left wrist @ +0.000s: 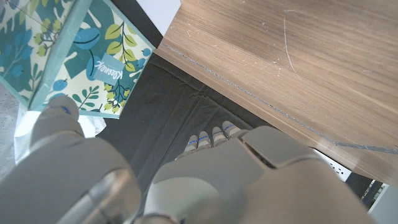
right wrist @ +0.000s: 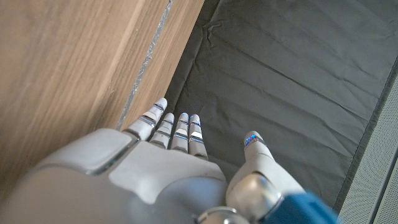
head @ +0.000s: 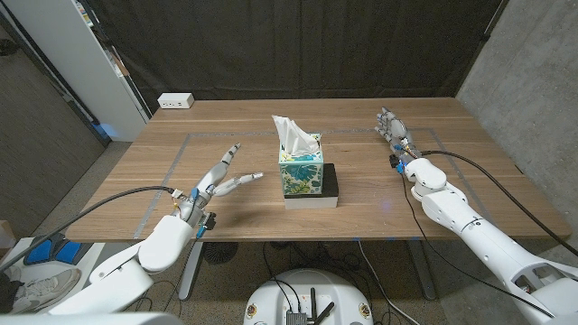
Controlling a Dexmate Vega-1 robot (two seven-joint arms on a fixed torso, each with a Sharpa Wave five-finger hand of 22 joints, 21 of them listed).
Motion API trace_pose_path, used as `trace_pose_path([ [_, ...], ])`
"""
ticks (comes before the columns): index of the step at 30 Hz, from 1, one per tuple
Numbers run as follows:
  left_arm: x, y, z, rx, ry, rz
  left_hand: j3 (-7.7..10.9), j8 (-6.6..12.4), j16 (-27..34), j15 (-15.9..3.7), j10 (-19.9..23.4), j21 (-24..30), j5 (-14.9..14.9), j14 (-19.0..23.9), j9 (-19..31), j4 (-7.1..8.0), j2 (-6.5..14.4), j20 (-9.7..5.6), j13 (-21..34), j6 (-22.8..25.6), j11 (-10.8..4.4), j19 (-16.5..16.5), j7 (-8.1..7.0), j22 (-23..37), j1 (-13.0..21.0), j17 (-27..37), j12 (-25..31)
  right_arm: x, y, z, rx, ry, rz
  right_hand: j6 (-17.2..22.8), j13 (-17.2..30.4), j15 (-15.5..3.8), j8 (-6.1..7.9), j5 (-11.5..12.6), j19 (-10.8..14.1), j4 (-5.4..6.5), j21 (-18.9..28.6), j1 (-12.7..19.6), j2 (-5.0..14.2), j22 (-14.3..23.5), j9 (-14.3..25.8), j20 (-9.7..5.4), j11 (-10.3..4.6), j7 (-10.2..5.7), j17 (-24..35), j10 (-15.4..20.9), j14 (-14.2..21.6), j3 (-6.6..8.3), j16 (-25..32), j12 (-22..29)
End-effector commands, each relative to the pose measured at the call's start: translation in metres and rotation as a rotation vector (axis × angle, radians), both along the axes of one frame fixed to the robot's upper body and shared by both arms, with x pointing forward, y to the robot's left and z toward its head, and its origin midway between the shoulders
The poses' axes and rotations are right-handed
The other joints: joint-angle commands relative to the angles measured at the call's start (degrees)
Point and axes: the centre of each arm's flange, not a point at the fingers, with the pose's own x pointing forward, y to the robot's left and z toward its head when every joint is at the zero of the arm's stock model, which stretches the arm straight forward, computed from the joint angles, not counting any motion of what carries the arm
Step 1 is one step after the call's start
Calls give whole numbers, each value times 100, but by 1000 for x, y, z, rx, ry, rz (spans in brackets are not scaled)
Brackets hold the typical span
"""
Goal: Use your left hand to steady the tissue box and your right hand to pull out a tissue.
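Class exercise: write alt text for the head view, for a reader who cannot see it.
A leaf-patterned tissue box with a white tissue sticking up stands on a black base mid-table. The left hand, fingers spread, is near the box's left side without touching it; the right hand waits apart, far right.

Teal leaf-patterned tissue box (head: 302, 171), white tissue (head: 292, 132), brown wooden table (head: 361, 194).

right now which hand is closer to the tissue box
Left. The left hand is open just beside the tissue box, fingers reaching toward it without touching. The right hand is farther off on the other side, near the table's far edge.
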Motion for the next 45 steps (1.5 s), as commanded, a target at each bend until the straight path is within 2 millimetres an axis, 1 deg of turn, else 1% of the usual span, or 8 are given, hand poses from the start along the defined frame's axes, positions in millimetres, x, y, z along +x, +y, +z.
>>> trace_pose_path([
  [1, -1, 1, -2, 18, 10, -16, -32, 48, 9, 1, -2306, 30, 40, -1959, 10, -9, -2, -16, 10, -2921, -24, -307, -10, 27, 58, 15, 34, -2, 6, -1, 1, 1, 4, 9, 7, 44, 14, -12, 22, -29, 3, -9, 28, 12, 18, 44, 29, 33, -6, 21, 15, 16, 0, 11],
  [11, 4, 4, 7, 49, 6, -53, -131, 123, 80, -47, -2086, 86, 85, -1723, 9, -10, 3, -10, 7, -2729, -77, -138, -62, 24, 108, 13, 106, -7, 6, -5, 3, -3, -3, 10, 7, 46, 14, -12, 25, -37, 3, -14, 33, 12, 18, 48, 34, 39, -11, 31, 19, 14, 2, 14],
  [15, 7, 5, 12, 57, 14, -80, -211, 190, 118, -85, -1937, 133, 110, -1529, 8, -15, -2, 0, 4, -2530, -100, 31, -79, 21, 153, 10, 141, -11, 5, -7, 3, -8, -8, 10, 7, 45, 14, -12, 27, -40, 3, -16, 35, 12, 18, 48, 35, 39, -13, 27, 19, 12, 2, 12],
  [18, 9, 4, 17, 75, 31, -108, -315, 279, 147, -155, -1768, 184, 133, -1288, 6, -24, -10, -9, -5, -2237, -160, 257, -151, 14, 218, 6, 166, -14, 5, -7, 9, -13, -10, 11, 7, 46, 14, -12, 27, -42, 3, -17, 35, 12, 18, 49, 30, 40, -14, 31, 21, 11, 3, 13],
  [33, 25, -10, 37, 186, 103, -216, -582, 427, 153, -223, -1125, 259, 154, -675, -5, -58, 13, -23, -26, -1549, -214, 831, -195, -1, 507, -7, 244, -24, 8, -4, -19, -35, -14, 14, 7, 55, 14, -13, 32, -55, 4, -24, 36, 12, 18, 54, 29, 40, -22, 44, 24, 5, 5, 16],
  [40, 30, -20, 44, 217, 106, -263, -635, 445, 159, -218, -1027, 255, 165, -529, -6, -66, 18, 5, -28, -1426, -196, 912, -184, -2, 584, -8, 240, -27, 9, -4, -33, -41, -18, 21, 7, 48, 16, -13, 34, -61, 4, -28, 39, 12, 18, 56, 29, 37, -26, 39, 27, 3, 6, 13],
  [42, 31, -24, 45, 228, 106, -273, -669, 462, 167, -259, -928, 263, 172, -421, -6, -71, 19, 8, -30, -1332, -245, 990, -219, -3, 633, -8, 252, -28, 8, -5, -32, -42, -21, 21, 7, 54, 16, -14, 35, -65, 4, -28, 39, 12, 18, 56, 31, 37, -28, 41, 31, 2, 8, 14],
  [45, 33, -28, 47, 239, 110, -292, -708, 486, 150, -257, -797, 257, 184, -351, -6, -73, 33, 7, -31, -1201, -249, 1050, -223, -3, 700, -8, 266, -30, 7, -5, -35, -46, -26, 23, 7, 44, 16, -14, 37, -68, 4, -29, 40, 12, 18, 54, 27, 34, -30, 40, 29, 2, 7, 12],
])
